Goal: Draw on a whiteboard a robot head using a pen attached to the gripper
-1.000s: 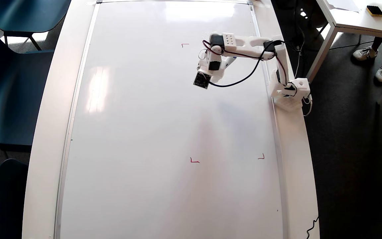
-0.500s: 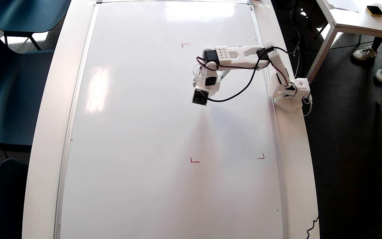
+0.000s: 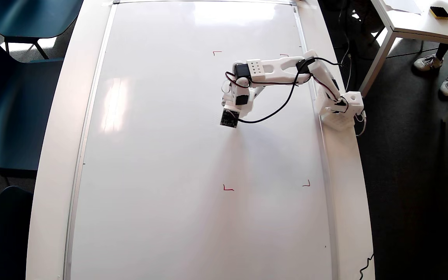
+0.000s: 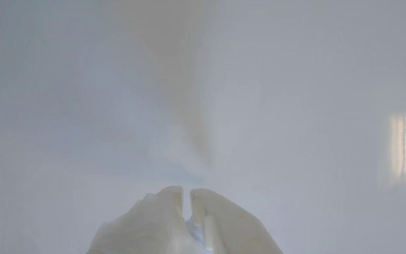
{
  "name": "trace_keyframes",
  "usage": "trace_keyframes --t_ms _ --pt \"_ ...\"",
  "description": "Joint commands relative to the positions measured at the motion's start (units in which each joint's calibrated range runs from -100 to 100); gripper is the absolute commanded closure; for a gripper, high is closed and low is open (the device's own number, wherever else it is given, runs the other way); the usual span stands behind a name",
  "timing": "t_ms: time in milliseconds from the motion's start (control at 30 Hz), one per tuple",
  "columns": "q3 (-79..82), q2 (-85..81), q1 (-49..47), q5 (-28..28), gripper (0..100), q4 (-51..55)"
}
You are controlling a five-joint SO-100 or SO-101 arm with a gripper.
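The whiteboard (image 3: pixel 161 155) lies flat and fills the table in the overhead view, with four small red corner marks (image 3: pixel 228 189). No blue drawing of the robot head shows on it. The white arm reaches left from its base over the board's upper right part. The gripper (image 3: pixel 228 105) points down at the board between the two upper red marks and the lower ones. In the wrist view the gripper (image 4: pixel 186 192) has its two white fingers almost together over bare white board (image 4: pixel 294 106). A small bluish-white glint shows between them; they hold no pen.
The arm's base (image 3: pixel 340 112) stands on the board's right edge, with a black cable (image 3: pixel 274 112) looping over the board. Blue chairs (image 3: pixel 10 97) stand at the left. A white side table (image 3: pixel 422 27) with a yellow-black block (image 3: pixel 439 12) and a person's feet (image 3: pixel 428 62) are at the upper right.
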Motion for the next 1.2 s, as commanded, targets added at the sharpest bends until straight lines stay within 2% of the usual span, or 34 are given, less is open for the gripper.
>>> trace_keyframes --t_ms 0,300,1167 --pt "-1.9 0.4 1.0 -0.2 99 -0.2" --pt "-0.8 0.1 1.3 -0.1 99 0.6" --pt "26.8 -16.0 2.3 4.3 99 -0.1"
